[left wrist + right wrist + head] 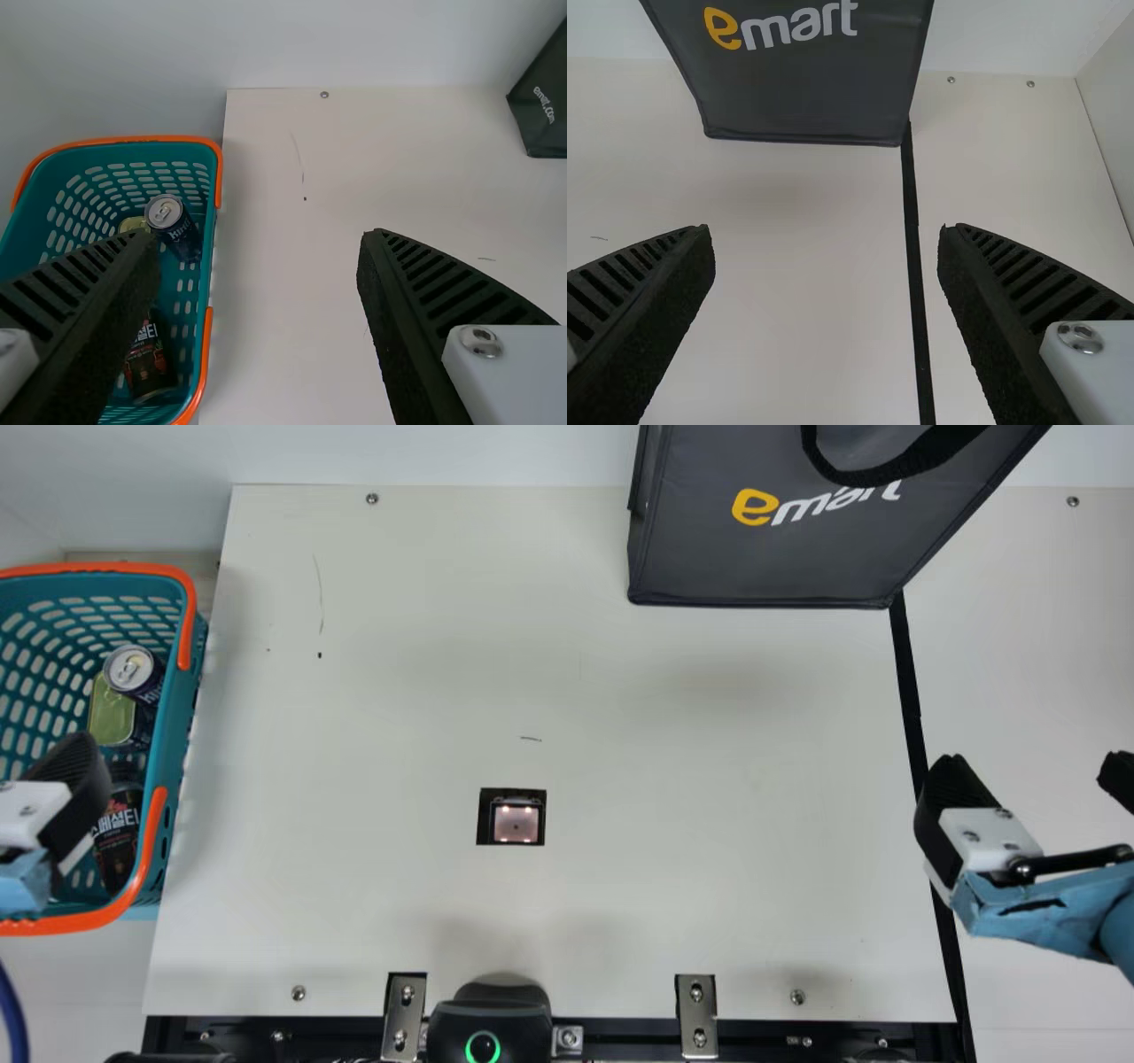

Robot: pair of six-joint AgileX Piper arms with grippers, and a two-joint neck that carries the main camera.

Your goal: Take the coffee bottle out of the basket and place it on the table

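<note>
Main view, basket [177, 717]: teal with orange handles, along the left edge of the worktop [399, 646].
Main view, coffee bottle [118, 841]: inside the basket, in its near right part, dark with a printed label.
Main view, can [133, 669]: in the basket, farther off than the bottle, top showing.
Main view, tin [112, 719]: yellow-green lid, between can and bottle.
Main view, left tool [75, 779]: over the basket, partly covering the bottle; whether they touch, I cannot tell.
Main view, right tool [1032, 766]: at the right, beyond the black strip [908, 682], fingers apart.
Main view, bag [762, 562]: dark grey, far side, right of centre.
Main view, dark window [516, 824]: set in the worktop, near the middle.
Main view, black device [490, 1014]: near edge, green ring lit.
Left wrist view, left tool: fingers spread wide, the basket's right wall and worktop seen between them.
Left wrist view, coffee bottle: in the basket, partly hidden behind one finger.
Right wrist view, right tool: fingers well apart, worktop and black strip seen between.
</note>
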